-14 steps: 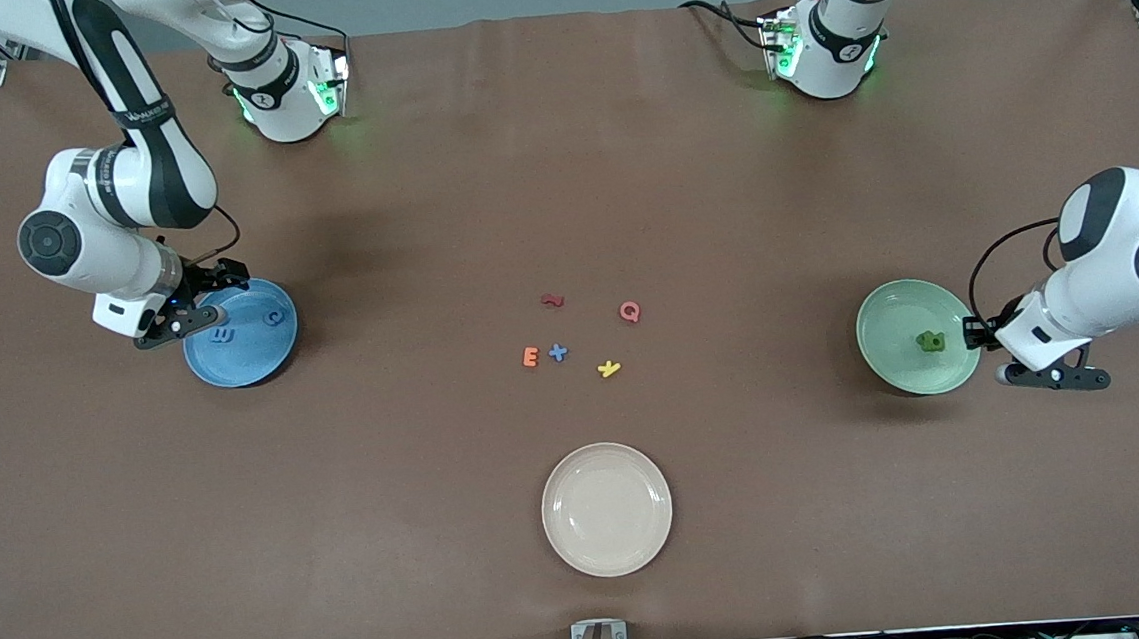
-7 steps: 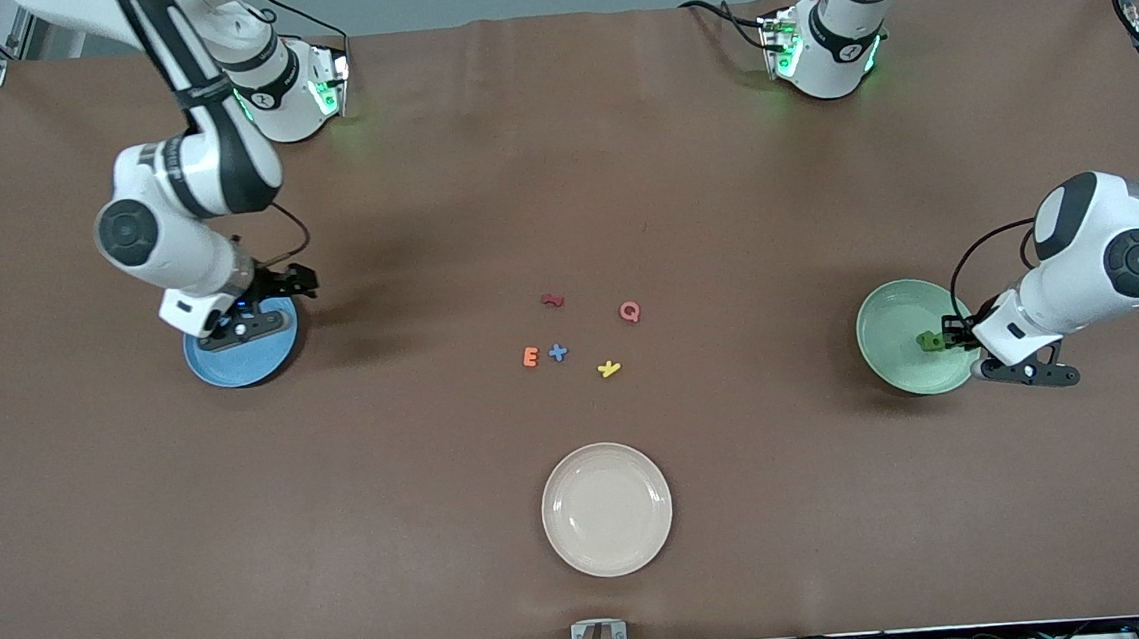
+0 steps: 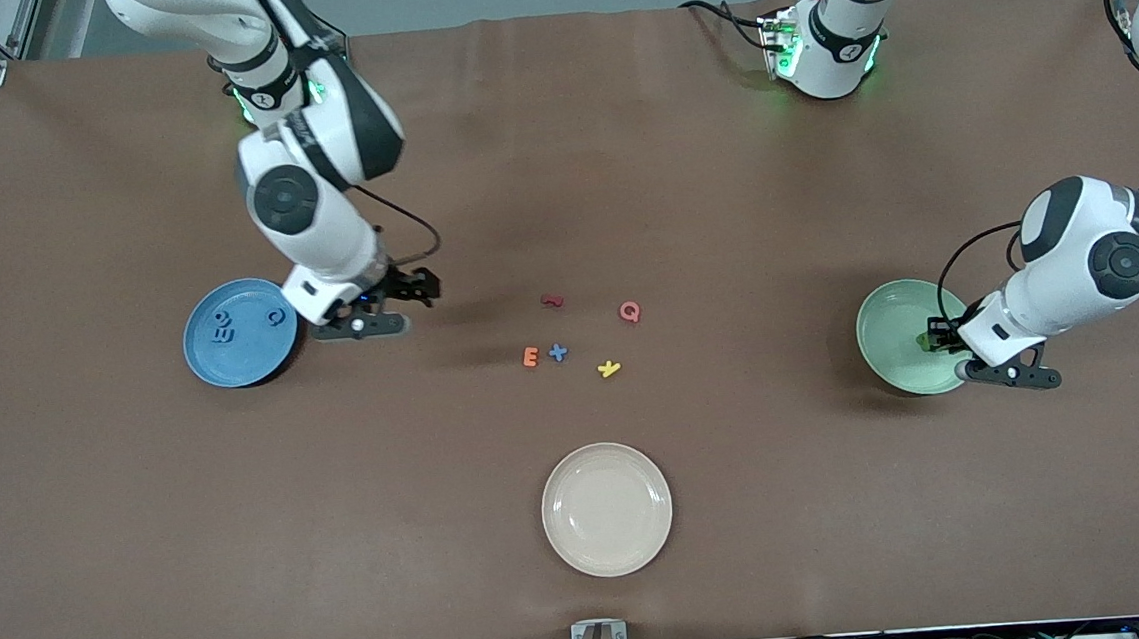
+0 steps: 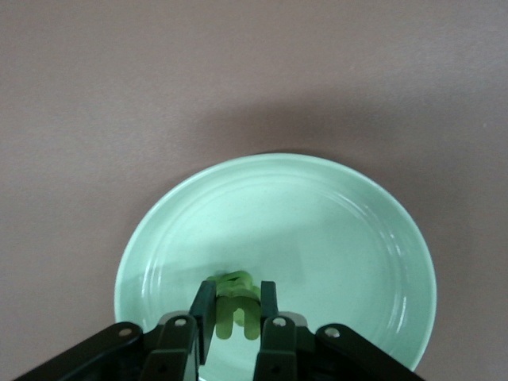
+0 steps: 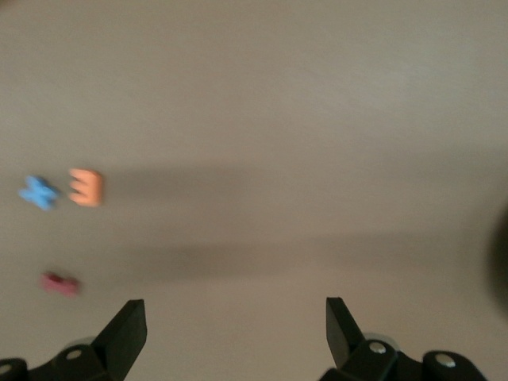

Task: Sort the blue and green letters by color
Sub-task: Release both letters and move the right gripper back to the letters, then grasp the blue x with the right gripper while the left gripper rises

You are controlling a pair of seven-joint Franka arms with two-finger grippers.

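Observation:
Three blue letters lie in the blue plate (image 3: pixel 232 365): two close together (image 3: pixel 222 330) and a C (image 3: pixel 275 317). A blue plus (image 3: pixel 558 352) (image 5: pixel 38 192) lies mid-table beside the orange E (image 3: pixel 530 356). My right gripper (image 3: pixel 425 287) (image 5: pixel 234 305) hangs open and empty over bare table between the blue plate and that cluster. My left gripper (image 3: pixel 934 334) (image 4: pixel 236 290) is low over the green plate (image 3: pixel 886 322) (image 4: pixel 333 230), shut on a green letter (image 4: pixel 236 311). More green shows just under it; I cannot tell those shapes apart.
A pink Q (image 3: pixel 630 311), a yellow k (image 3: pixel 609 368) and a dark red squiggle (image 3: pixel 552 301) lie round the plus. A beige plate (image 3: pixel 607 508) sits nearer the front camera. The brown table spreads wide between the plates.
The right arm swung away from over the blue plate toward the middle of the table, gripper still open. The left gripper slid in from the green plate's edge to over its inside.

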